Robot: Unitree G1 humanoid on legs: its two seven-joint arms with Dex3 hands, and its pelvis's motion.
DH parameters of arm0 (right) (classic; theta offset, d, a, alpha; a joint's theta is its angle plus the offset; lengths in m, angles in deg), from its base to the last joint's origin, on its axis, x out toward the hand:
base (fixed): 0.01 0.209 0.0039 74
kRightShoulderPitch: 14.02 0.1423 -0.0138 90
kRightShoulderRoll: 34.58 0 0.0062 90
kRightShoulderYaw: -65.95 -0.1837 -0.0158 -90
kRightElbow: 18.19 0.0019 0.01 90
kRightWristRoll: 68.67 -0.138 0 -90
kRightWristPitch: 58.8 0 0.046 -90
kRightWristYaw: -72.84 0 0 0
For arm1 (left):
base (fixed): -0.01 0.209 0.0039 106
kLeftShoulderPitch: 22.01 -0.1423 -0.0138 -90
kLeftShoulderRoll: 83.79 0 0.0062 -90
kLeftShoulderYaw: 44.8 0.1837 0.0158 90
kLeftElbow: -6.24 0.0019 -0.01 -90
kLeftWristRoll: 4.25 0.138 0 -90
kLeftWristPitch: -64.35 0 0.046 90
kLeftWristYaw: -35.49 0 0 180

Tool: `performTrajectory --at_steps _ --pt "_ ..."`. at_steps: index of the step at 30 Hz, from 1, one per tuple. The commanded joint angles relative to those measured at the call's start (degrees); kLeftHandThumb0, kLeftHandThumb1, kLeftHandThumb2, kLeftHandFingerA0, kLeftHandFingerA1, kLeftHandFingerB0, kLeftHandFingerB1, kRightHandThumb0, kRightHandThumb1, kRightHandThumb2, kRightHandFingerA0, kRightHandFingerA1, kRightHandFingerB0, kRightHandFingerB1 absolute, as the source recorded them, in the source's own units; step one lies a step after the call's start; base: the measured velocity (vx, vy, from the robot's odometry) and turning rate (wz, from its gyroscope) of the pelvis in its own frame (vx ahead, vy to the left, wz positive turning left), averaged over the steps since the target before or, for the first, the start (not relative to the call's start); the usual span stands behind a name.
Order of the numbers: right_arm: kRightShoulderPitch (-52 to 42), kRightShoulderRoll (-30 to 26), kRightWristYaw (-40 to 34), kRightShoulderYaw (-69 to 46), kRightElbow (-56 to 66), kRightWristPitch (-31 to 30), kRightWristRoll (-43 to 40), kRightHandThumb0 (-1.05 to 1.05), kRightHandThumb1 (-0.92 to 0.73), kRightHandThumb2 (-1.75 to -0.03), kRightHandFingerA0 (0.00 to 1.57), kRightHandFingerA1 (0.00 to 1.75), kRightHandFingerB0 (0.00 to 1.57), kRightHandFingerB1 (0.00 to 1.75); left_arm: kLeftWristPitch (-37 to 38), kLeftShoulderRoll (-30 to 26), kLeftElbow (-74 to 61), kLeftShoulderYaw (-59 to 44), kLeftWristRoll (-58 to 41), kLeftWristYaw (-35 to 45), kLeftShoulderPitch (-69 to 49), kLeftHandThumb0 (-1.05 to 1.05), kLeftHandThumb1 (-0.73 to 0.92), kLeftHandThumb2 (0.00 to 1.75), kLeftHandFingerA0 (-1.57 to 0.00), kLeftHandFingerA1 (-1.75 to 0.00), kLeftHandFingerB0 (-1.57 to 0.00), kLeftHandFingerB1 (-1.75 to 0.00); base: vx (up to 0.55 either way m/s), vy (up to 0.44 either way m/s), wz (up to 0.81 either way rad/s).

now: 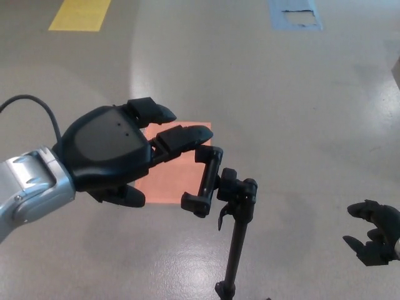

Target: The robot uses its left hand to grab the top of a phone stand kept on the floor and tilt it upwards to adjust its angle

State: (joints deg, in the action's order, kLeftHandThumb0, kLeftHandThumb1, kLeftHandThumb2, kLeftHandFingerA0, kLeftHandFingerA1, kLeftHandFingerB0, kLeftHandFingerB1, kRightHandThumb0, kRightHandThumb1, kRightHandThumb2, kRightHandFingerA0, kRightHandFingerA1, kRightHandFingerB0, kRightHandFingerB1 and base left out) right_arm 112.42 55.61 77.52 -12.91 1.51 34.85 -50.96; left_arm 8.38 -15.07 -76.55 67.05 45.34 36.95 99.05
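Observation:
A black phone stand (236, 231) rises from the floor on a thin pole. Its clamp head (204, 180) is empty and tilted, with the top jaw near the middle of the view. My left hand (119, 153) comes in from the left, open, its fingers (184, 136) stretched toward the top of the clamp and nearly over it. I cannot tell whether a fingertip touches it. The thumb hangs below, left of the clamp. My right hand (375, 240) sits low at the right edge, open and holding nothing.
The floor is smooth grey concrete. An orange-pink square patch (172, 169) lies behind my left hand. A yellow patch (80, 14) is at the top left and a blue one (295, 14) at the top right.

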Motion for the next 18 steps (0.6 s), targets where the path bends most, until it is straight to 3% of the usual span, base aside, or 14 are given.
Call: performTrajectory --at_steps 1,5,6,13,14,17,18 --pt "0.15 -0.06 0.62 0.14 -0.66 -0.44 0.21 -0.47 -0.71 -0.72 0.16 0.36 0.15 0.32 -0.84 0.09 -0.32 0.91 2.80 0.72 -0.24 -0.62 0.56 0.56 -0.26 -0.32 -0.02 -0.25 0.00 0.000 0.00" --pt "0.36 -0.06 0.75 0.02 -0.72 -0.62 0.09 -0.48 -0.70 -0.72 0.16 0.36 0.16 0.33 -0.46 0.69 -0.42 0.95 2.23 0.44 -0.58 -0.60 0.51 0.57 -0.27 -0.33 -0.02 -0.21 0.00 0.000 0.00" --pt "0.42 0.04 0.70 -0.01 -0.71 -0.73 0.06 -0.47 -0.71 -0.72 0.16 0.36 0.15 0.32 -0.26 0.81 -0.40 1.03 2.32 0.25 -0.59 -0.64 0.43 0.77 -0.23 -0.45 -0.01 -0.18 0.00 0.000 0.00" --pt "0.88 0.01 0.66 0.27 -0.50 -0.84 0.38 -0.46 -0.71 -0.72 0.16 0.36 0.15 0.32 -0.37 1.68 0.08 1.62 3.48 -0.12 -0.14 -0.65 0.44 0.77 -0.23 -0.44 -0.01 -0.18 0.00 0.000 0.00" --pt "0.93 -0.04 0.70 0.32 -0.47 -0.71 0.43 -0.47 -0.71 -0.72 0.16 0.36 0.16 0.33 -0.58 1.77 0.09 1.70 3.49 0.25 -0.10 -0.60 0.54 0.56 -0.27 -0.32 0.00 -0.23 0.00 0.000 0.00" --pt "0.98 -0.09 0.74 0.45 -0.46 -0.45 0.51 -0.47 -0.71 -0.72 0.17 0.36 0.16 0.33 -0.86 1.90 0.12 1.78 3.37 0.66 -0.19 -0.60 0.53 0.56 -0.28 -0.32 0.00 -0.25 0.00 0.000 0.00" --pt "1.12 -0.15 0.84 0.47 -0.39 -0.64 0.50 -0.47 -0.72 -0.72 0.16 0.36 0.16 0.33 -0.79 1.98 0.36 1.85 3.35 0.49 -0.18 -0.64 0.43 0.76 -0.23 -0.45 -0.01 -0.18 0.00 0.000 0.00"
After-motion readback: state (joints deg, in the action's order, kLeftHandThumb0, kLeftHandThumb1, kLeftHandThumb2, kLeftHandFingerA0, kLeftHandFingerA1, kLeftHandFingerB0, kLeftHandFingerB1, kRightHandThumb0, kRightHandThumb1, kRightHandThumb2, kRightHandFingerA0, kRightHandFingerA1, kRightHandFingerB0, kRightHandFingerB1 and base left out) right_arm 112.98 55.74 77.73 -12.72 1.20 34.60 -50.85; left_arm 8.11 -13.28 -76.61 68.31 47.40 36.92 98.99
